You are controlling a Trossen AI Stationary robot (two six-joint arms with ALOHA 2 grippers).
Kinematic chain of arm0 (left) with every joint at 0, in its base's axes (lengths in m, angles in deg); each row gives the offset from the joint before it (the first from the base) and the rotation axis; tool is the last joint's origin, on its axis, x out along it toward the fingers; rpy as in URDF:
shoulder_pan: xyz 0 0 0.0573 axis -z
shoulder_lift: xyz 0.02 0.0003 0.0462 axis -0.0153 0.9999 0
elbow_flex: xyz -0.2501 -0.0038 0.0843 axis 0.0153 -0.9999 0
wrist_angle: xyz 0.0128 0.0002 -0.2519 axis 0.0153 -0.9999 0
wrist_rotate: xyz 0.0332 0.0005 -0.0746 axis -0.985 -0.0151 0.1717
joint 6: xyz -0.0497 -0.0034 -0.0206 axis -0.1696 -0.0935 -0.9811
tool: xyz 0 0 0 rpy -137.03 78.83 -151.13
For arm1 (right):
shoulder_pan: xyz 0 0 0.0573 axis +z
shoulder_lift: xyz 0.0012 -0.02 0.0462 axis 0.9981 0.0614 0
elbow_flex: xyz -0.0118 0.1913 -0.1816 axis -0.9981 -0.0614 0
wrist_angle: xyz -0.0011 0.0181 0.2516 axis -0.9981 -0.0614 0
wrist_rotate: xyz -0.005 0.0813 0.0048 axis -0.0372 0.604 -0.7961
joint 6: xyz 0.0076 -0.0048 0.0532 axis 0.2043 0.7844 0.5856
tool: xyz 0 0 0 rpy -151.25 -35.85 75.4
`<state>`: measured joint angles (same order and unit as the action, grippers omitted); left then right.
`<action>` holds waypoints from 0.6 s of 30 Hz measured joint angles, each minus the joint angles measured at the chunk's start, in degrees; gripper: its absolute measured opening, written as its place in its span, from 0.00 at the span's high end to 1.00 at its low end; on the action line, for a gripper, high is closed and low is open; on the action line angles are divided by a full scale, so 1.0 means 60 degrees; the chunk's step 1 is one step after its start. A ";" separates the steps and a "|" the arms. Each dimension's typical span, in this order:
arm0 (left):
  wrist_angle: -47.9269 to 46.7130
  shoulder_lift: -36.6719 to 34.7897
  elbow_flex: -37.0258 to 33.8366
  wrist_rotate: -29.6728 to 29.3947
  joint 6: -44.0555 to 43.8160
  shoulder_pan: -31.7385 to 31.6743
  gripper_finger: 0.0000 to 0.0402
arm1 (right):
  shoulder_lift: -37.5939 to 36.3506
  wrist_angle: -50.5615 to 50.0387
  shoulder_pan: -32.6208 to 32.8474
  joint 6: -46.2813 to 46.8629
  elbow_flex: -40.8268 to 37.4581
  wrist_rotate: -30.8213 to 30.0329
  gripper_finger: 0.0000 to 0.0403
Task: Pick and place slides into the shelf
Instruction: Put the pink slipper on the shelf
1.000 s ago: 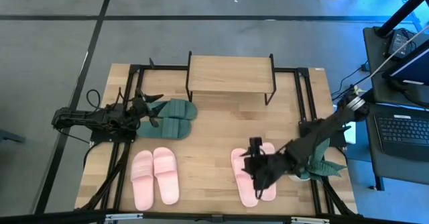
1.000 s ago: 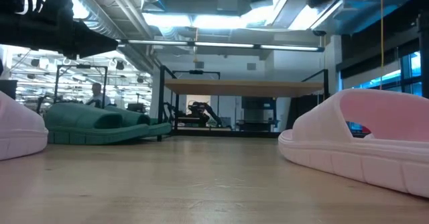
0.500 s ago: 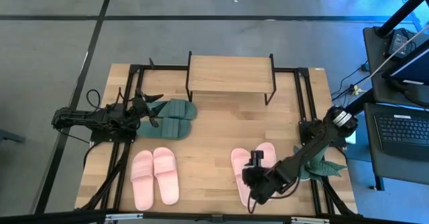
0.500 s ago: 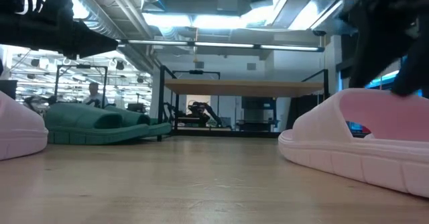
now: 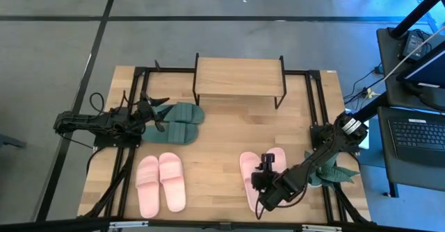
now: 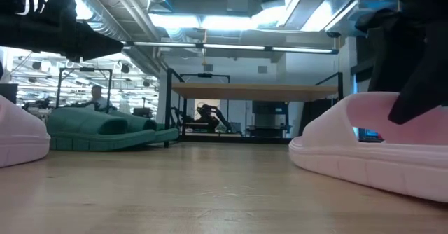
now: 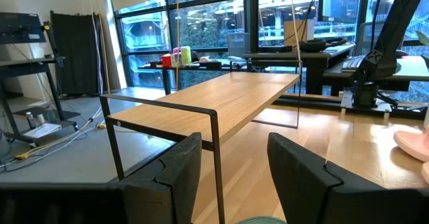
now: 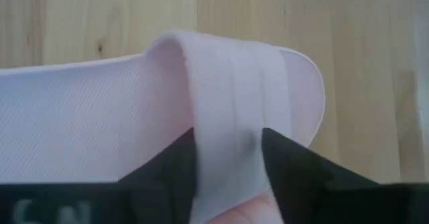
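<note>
A light pink slide (image 5: 249,173), the left one of the pair at the near right, lies on the table with my right gripper (image 5: 263,190) shut on its strap (image 8: 228,117). The other slide of that pair (image 5: 279,155) lies beside it. A dark green pair (image 5: 177,122) rests at the left, a second pink pair (image 5: 160,182) at the near left. The shelf (image 5: 238,77) stands at the far middle. My left gripper (image 7: 231,177) waits open above the green pair's heel ends, pointing level toward the shelf. My right gripper pinches the pink slide's wide strap (image 8: 231,163) between its two fingers (image 8: 285,163), one on each edge of the band. The fingers slant down from the table's right side and lie across the strap. The slide's sole (image 6: 364,171) stays on the table.
A green thing (image 5: 335,171) lies at the right edge, partly under my right arm. Black frame rails (image 5: 316,114) run along both sides of the table. Bare wood lies between the two pink pairs and in front of the shelf.
My right gripper has sunk toward the table's near edge onto the pink slide and tipped further down; its dark fingers now stand at the strap in the low view. The slide's toe has shifted slightly.
</note>
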<state>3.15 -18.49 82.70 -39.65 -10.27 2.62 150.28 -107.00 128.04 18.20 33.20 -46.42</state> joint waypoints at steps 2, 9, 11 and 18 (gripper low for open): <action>0.0000 0.0000 0.0000 0.0003 0.0000 0.0000 0.59 | 0.0000 0.0001 0.0000 -0.0036 0.0000 0.0000 0.71; 0.0000 0.0000 -0.0001 0.0001 0.0000 0.0000 0.59 | -0.0018 -0.0111 -0.0018 -0.0056 0.0000 -0.0070 0.96; 0.0000 0.0000 0.0000 0.0004 0.0000 0.0000 0.59 | -0.0018 -0.0120 -0.0015 -0.0045 0.0000 -0.0213 0.96; 0.0000 0.0000 -0.0002 0.0001 0.0000 0.0000 0.59 | -0.0575 -0.1102 -0.0282 -0.0169 0.0743 -0.1070 0.96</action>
<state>3.15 -18.49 82.69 -39.64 -10.27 2.62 146.83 -113.61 126.35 17.19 37.66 -52.84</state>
